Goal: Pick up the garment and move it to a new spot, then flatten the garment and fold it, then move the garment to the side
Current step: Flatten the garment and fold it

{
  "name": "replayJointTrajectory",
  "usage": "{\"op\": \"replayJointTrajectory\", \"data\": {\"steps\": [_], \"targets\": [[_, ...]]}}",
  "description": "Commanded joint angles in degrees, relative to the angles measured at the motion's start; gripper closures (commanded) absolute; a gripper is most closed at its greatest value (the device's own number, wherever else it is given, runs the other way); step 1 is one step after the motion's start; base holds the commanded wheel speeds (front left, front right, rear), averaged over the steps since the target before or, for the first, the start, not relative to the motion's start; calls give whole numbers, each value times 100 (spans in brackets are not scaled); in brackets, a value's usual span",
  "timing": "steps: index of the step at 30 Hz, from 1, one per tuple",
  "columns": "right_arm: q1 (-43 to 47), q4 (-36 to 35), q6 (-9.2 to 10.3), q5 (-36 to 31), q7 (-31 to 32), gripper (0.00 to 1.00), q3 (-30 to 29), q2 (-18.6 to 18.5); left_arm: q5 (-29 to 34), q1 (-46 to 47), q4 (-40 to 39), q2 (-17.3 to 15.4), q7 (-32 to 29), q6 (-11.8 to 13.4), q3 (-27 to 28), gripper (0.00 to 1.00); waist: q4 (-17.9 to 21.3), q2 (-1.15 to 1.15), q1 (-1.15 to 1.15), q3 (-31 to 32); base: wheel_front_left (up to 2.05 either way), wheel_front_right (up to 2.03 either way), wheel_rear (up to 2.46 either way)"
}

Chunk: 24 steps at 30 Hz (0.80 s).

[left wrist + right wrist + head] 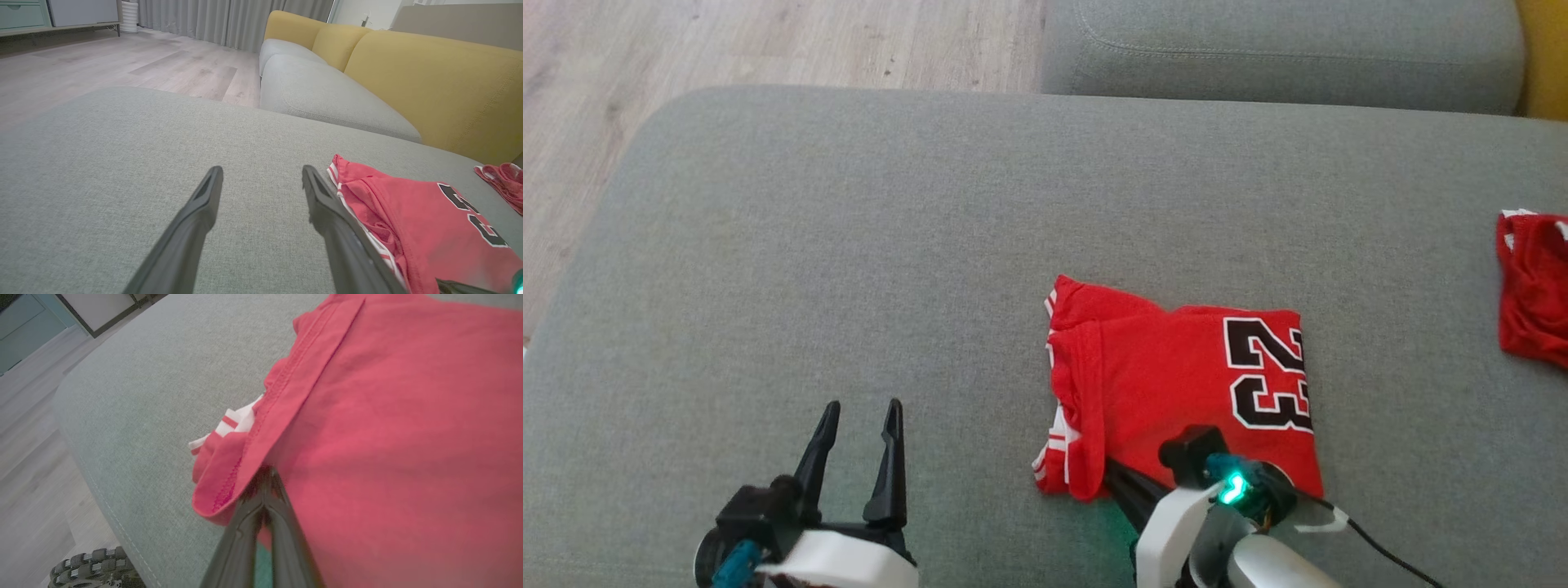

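The right claw (264, 482) is clenched on the near edge of the red jersey (1176, 384), which lies folded square on the grey sofa cushion (849, 245). Folding looks done; moving it aside remains. The left claw (862, 408) hangs released nearby.

cushion (849, 245) lies bare left of jersey (1176, 384); red cloth (1535, 286) right.

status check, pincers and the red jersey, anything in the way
Right pincer shut on near edge of folded red number-23 jersey. Left pincer open over grey fabric cushion. Second red garment far right, apart.
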<state>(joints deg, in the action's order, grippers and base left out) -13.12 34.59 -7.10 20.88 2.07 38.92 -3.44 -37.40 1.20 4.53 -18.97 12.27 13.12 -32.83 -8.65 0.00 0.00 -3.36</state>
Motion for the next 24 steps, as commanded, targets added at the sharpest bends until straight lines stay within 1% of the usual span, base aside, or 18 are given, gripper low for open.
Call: {"op": "replayJointTrajectory", "data": {"steps": [1, 4, 8, 9, 11, 12, 13, 14, 19, 24], "targets": [[-280, -112, -39, 55, -91, 100, 116, 51, -44, 322, -144, -48, 87, 25, 247, 0, 6, 0, 0, 1, 0, 0, 0], [-387, -48, -39, 207, -328, 100, 101, 52, -47, 327, -136, -47, 94, 29, 247, 0, 33, 0, 0, 11, 0, 0, 0], [-523, -43, -39, 221, -640, 100, -149, 51, -44, 324, -125, -48, 101, 45, 243, 0, 97, 0, 0, 51, 0, 0, 0], [-540, -56, -39, 190, -706, 90, -240, 42, -40, 334, -123, -42, 102, 47, 237, 0, 111, 0, 0, 64, 0, 0, 0], [-542, -116, -39, 135, -828, 60, -471, 29, -32, 359, -118, -33, 107, 41, 225, 0, 145, 0, 0, 97, 0, 0, 0], [-530, -160, -39, 105, -870, 47, -599, 26, -23, 379, -117, -25, 109, 36, 215, 0, 165, 0, 0, 114, 0, 0, 0], [-512, -219, -39, 67, -919, 18, -742, 23, -14, 401, -115, -18, 111, 30, 204, 0, 187, 0, 0, 133, 0, 0, 0], [-488, -286, -39, 16, -968, 0, -906, 20, -3, 429, -110, -9, 111, 24, 190, 0, 206, 0, 0, 153, 0, 0, 0], [-280, -685, -39, -356, -1114, 0, -1737, 22, 17, 595, -4, 64, 120, -19, 149, 0, 320, 0, 0, 279, 0, 0, 0], [83, -1232, -39, -672, -1119, 0, -2453, 46, -8, 637, 138, 154, 156, -30, 174, 0, 434, 0, 0, 392, 0, 0, 0]]}}
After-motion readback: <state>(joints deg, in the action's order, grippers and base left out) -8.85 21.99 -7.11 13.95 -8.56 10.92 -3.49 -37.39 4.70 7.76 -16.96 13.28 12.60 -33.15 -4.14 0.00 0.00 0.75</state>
